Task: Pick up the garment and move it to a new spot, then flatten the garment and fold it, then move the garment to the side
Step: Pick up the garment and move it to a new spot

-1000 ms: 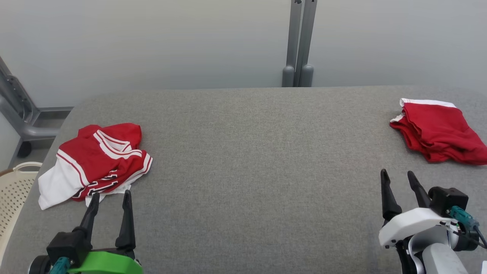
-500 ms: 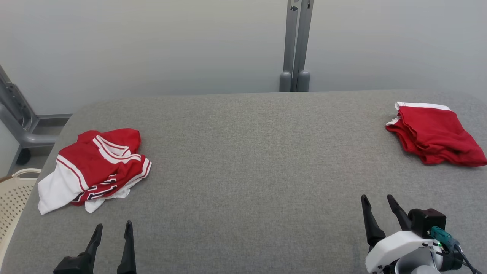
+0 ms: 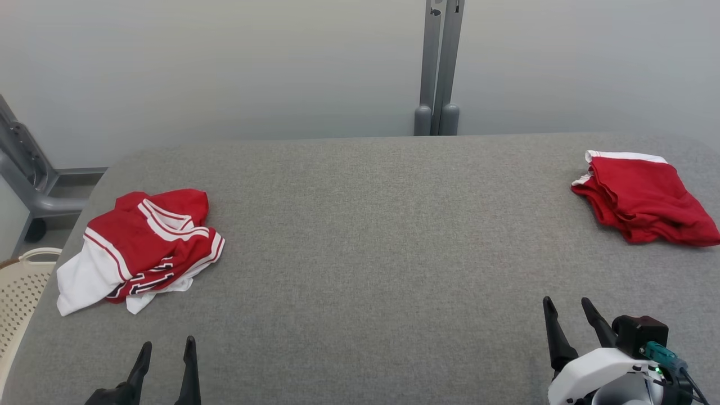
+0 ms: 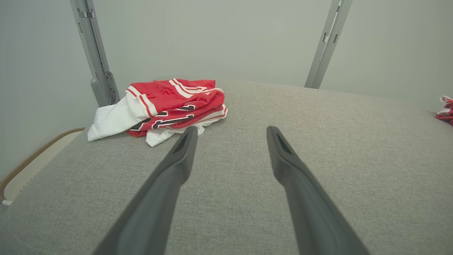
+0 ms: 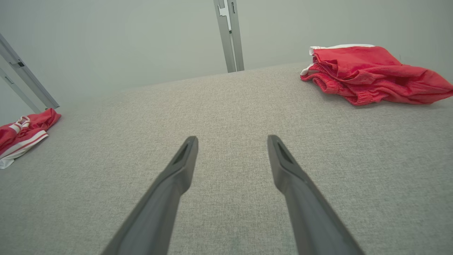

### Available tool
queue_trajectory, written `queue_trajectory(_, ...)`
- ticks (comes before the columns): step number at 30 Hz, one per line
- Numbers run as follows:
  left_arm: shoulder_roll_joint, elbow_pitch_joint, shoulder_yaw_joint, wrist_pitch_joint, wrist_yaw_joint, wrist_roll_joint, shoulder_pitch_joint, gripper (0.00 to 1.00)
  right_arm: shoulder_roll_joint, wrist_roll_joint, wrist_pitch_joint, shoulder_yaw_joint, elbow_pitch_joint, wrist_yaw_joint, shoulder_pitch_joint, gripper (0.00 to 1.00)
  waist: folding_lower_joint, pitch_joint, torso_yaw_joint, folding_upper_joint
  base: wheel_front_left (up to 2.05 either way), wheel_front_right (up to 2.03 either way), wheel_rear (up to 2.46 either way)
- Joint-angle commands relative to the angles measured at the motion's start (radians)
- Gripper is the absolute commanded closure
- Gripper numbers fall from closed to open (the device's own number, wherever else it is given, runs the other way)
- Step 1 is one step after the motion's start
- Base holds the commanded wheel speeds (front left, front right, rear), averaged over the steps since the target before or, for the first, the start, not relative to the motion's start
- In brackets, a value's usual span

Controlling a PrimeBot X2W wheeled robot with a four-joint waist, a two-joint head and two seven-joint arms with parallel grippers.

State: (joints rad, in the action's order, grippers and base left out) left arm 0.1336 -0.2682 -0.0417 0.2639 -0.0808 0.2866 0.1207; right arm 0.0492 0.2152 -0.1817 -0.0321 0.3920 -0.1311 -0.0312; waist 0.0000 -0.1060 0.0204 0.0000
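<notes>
Grey cloth-covered table, pale wall behind. At its 9 o'clock lies the crumpled red-and-white jersey, probably the garment to take, long axis running 8 to 2 o'clock. The left gripper, at 7 o'clock, fingers spread and empty, is nearer; the jersey sits at its 11 o'clock. The right gripper, likewise parted and empty, sits at 5 o'clock, red shorts beyond. The jersey's lower layers are hidden, its lettering unreadable.

the left gripper has drawn back from the red and white jersey, which now lies apart ahead of it; the right gripper retreated too.
</notes>
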Motion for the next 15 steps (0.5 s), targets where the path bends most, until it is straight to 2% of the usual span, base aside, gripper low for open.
queue_trajectory(1,0.0,-0.007,0.007,0.0,-0.006,-0.01,-0.004,0.0,0.003,0.0,0.003,-0.006,0.0,0.001,0.008,0.0,0.0,0.002,0.003,0.0,0.0,0.0,0.0)
queue_trajectory(9,-0.01,-0.007,0.016,0.0,-0.014,-0.027,-0.012,0.0,0.003,0.004,-0.001,-0.004,0.003,0.001,0.018,0.0,0.0,0.005,0.04,0.0,0.0,0.0,0.0)
queue_trajectory(15,-0.006,-0.014,0.02,0.0,-0.018,-0.038,-0.014,0.0,0.003,0.01,-0.01,0.007,0.012,0.001,0.023,0.0,0.0,0.003,0.106,0.0,0.0,0.0,0.0)
